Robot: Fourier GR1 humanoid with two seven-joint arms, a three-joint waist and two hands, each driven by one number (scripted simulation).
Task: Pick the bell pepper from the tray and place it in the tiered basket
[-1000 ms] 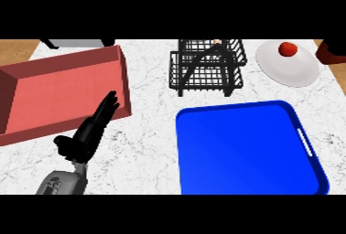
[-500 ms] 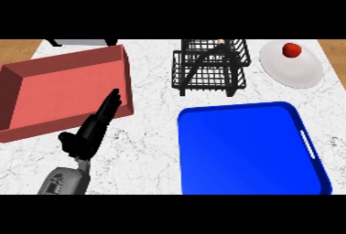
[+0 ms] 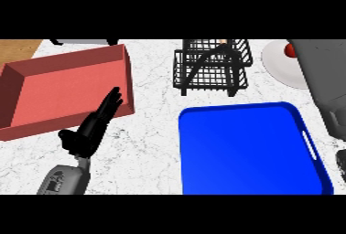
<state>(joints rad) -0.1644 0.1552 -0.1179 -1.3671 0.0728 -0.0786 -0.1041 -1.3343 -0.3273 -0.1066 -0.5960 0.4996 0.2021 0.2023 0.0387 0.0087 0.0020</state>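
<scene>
The blue tray (image 3: 202, 183) lies at the lower right with nothing on its bare surface. Behind it stands the black wire tiered basket (image 3: 211, 77). A small orange piece (image 3: 222, 42), possibly the bell pepper, shows in its upper tier. My left hand (image 3: 91, 128) rests open at the lower left, fingers straight and pointing at the red bin, touching nothing. The grey right forearm (image 3: 324, 77) fills the right edge. A black part, likely my right hand (image 3: 340, 161), shows just below it at the edge, holding nothing that I can see.
A large red bin (image 3: 40, 132) sits at the left, close to the left fingertips. A white plate (image 3: 277, 64) with a red item (image 3: 290, 49) stands at the back right, partly behind the right forearm. White marbled counter (image 3: 152, 151) lies between bin and tray.
The right forearm has come into view along the right edge, covering part of the white plate. The left hand keeps its pose. The whole scene has slid slightly in the view.
</scene>
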